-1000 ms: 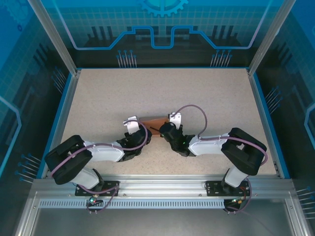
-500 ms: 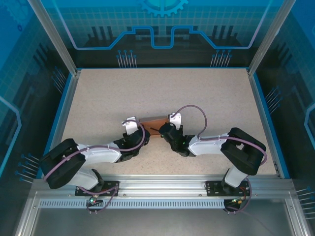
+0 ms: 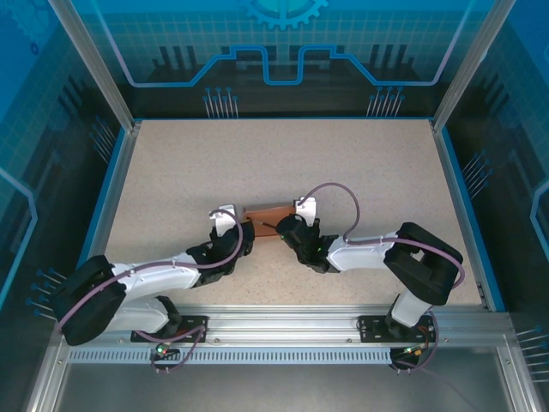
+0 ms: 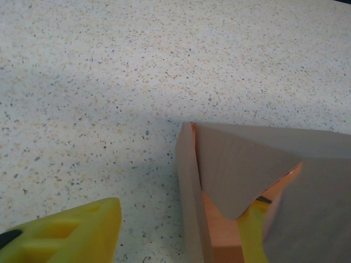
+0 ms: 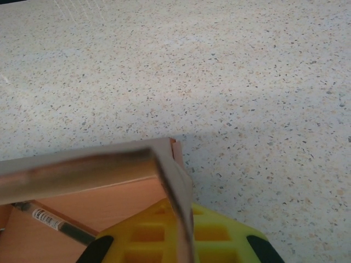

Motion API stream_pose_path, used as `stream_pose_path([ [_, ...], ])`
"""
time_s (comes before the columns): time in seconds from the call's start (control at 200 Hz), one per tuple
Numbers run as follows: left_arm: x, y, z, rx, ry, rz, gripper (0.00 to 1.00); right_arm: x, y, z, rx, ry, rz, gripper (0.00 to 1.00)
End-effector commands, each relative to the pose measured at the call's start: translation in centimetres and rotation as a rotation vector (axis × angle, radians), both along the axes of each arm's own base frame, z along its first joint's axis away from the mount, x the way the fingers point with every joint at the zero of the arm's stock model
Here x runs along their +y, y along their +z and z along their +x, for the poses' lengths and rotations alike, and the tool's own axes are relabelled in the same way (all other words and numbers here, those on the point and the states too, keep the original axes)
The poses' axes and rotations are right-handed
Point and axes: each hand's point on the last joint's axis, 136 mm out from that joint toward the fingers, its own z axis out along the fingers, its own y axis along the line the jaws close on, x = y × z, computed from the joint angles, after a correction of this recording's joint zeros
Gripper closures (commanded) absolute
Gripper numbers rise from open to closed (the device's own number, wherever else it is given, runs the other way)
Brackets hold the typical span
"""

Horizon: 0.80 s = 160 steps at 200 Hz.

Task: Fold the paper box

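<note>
The paper box (image 3: 268,213) is a salmon-pink cardboard piece, partly folded, standing in the middle of the table between both grippers. My left gripper (image 3: 239,227) is at its left end and open. In the left wrist view one yellow finger (image 4: 66,235) is outside the box's end wall (image 4: 188,203), apart from it, and the other finger (image 4: 253,227) is inside under a folded flap (image 4: 238,170). My right gripper (image 3: 290,225) is at the right end, shut on the box's end wall (image 5: 178,186), which runs between its yellow fingers (image 5: 148,241).
A thin dark stick with a white label (image 5: 52,221) lies inside the box. The speckled table (image 3: 283,159) is bounded by blue rims at the left (image 3: 101,215) and right (image 3: 467,215). Both arms lie low along the near edge.
My left gripper has opened, letting go of the box's left wall, and the left arm has stretched lower toward the near left. The right gripper and the box have stayed put.
</note>
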Motion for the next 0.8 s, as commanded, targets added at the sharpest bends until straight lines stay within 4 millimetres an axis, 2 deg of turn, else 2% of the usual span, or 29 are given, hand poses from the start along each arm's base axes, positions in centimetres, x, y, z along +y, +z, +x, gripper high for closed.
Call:
stream_pose_path([
  [0.0, 1.1, -0.6, -0.9, 0.032, -0.005, 0.044, 0.37, -1.7, -3.0, -1.3, 0.089, 0.003, -0.145, 1.00],
  [0.25, 0.8, 0.2, -1.7, 0.047, -0.080, 0.054, 0.27, -1.4, -2.8, -1.2, 0.087, 0.008, -0.150, 1.00],
  [0.515, -0.1, 2.1, -2.6, 0.023, -0.207, 0.048, 0.22, -1.1, -2.6, -1.0, 0.084, 0.013, -0.160, 1.00],
  [0.655, -0.5, 3.6, -2.8, -0.008, -0.259, 0.049, 0.20, -1.1, -2.3, -0.9, 0.079, 0.014, -0.169, 1.00],
  [0.795, -0.6, 6.0, -3.1, -0.060, -0.297, 0.041, 0.18, -1.1, -2.2, -0.9, 0.076, 0.016, -0.174, 1.00],
])
